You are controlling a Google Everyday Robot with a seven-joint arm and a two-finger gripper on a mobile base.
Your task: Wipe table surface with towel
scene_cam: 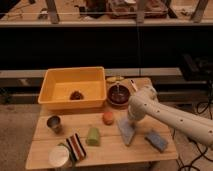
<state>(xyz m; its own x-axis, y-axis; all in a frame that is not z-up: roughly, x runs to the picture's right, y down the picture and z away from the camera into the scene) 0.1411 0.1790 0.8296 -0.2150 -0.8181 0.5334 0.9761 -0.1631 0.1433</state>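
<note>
The pale grey-blue towel (126,131), held by the gripper over the table surface's right half, is judged light and limp, best pinned at its far end, where the gripper (130,120) is seen, its state undeterminable.

We have a single camera view, set high and in front of the table surface (107,145), looking down across it toward the dark shelving behind. The gripper (129,121) hangs over the tabletop's right half, mid-distance from us.
</note>
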